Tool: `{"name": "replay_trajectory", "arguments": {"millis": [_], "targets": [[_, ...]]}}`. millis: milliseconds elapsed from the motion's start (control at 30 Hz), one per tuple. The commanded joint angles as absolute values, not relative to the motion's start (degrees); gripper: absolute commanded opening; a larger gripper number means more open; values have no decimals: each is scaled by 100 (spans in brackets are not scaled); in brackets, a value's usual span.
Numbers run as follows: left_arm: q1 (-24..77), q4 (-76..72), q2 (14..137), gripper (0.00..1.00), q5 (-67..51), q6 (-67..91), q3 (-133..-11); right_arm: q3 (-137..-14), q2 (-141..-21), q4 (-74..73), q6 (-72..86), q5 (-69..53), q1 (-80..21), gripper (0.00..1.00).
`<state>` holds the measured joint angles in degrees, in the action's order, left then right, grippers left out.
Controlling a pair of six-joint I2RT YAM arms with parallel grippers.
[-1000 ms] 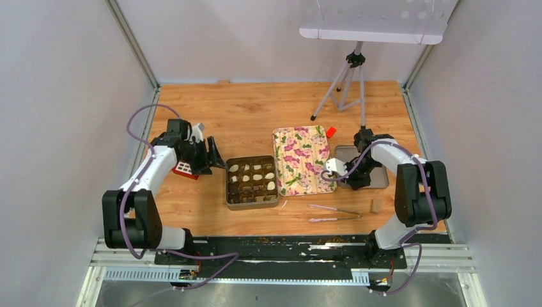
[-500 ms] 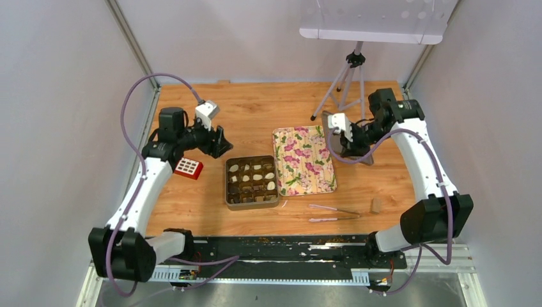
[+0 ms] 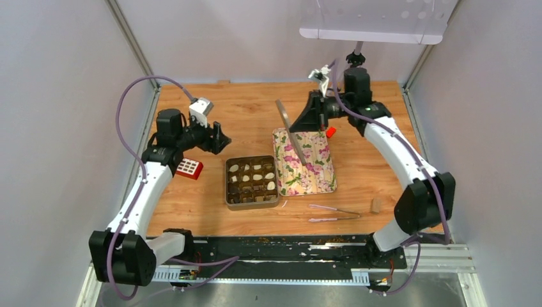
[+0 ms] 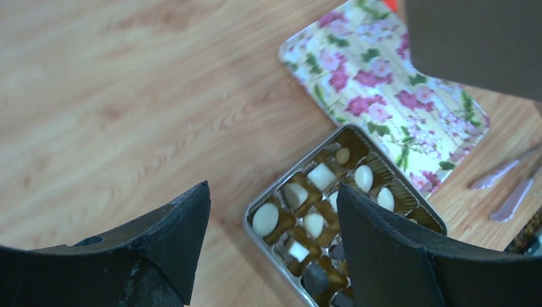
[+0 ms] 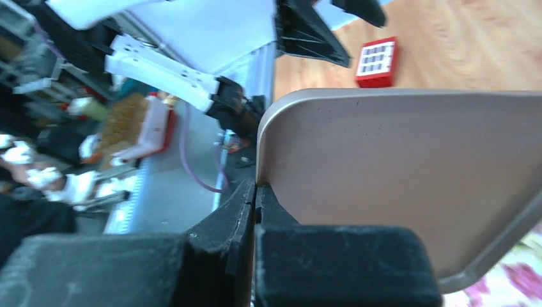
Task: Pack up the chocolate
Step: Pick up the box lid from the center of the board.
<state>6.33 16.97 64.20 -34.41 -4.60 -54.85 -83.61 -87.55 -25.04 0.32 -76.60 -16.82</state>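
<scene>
Your right gripper (image 5: 255, 192) pinches a beige tray (image 3: 291, 131) by one edge, steeply tilted, beyond and to the right of the open tin (image 3: 227, 188). The chocolate (image 3: 252, 179) sits in that tin's compartments. Your left gripper (image 3: 217, 137) hangs spread wide and empty, left of the tin. Risk: the thin edge grip may let the tray slip onto the floral lid (image 3: 313, 173) beside the tin.

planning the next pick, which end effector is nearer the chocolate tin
Left. The left end effector hovers open beside the tin, off its far-left corner; the right end effector is farther, over the floral lid, gripping a beige plate.
</scene>
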Motion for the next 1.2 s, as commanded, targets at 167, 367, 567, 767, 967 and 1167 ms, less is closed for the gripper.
{"name": "replay_trajectory", "arguments": {"millis": [167,367,567,767,967,1167], "targets": [[-877,1529,6145,80,-2041,2330,-4546,-8665,-9994,1791,4125,-8571,-3178,0],[-2007,1554,6631,78,-2270,2772,-4482,-9439,-11101,2881,5365,-8633,-3851,0],[-2020,1130,6856,78,-2455,3243,-4177,-10440,-11910,3301,6118,-8442,-4320,0],[-2017,-363,7332,78,-2877,4508,-3414,-10278,-12155,4095,6898,-8168,-4714,0],[-2023,-810,7793,80,-3012,4985,-3379,-10415,-12405,4541,7464,-7640,-4969,0],[-2017,-1173,8311,90,-3094,5448,-3186,-9705,-12427,4957,7957,-7185,-5107,0]]}}
